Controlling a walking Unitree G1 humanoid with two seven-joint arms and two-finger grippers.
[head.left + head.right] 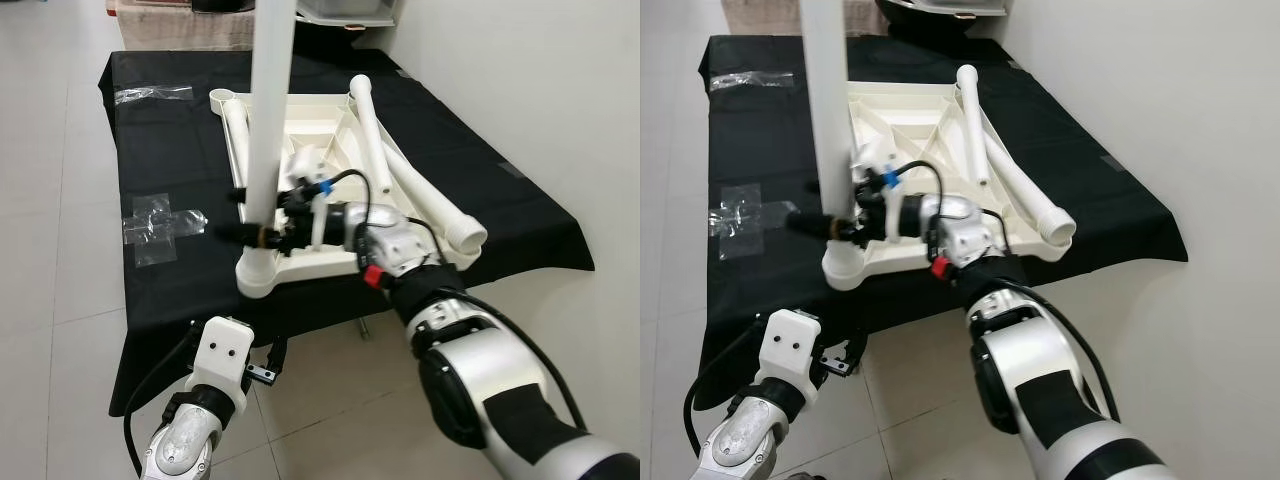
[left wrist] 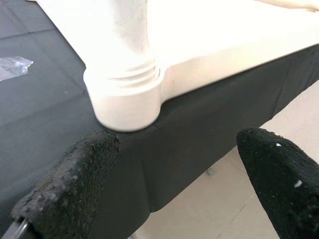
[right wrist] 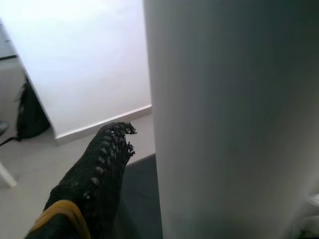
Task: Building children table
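While the upturned white plastic tabletop point(image 1: 300, 150) lay on the black-covered worktop point(image 1: 170, 150), one white leg point(image 1: 270, 110) stood upright in its near-left corner socket point(image 1: 257, 275). The right pincer point(image 1: 255, 232) was open around that leg low down, just above the socket, one black finger point(image 3: 94, 184) standing clear of the tube. Two more loose legs point(image 1: 400, 170) lay slanted across the tabletop's right side, and another lay along its left rim. The left pincer point(image 2: 184, 189) hung spread wide, gripping nothing, just in front of the worktop's near edge and pointed toward the socket. Strips of clear tape were stuck on the cloth to the left.
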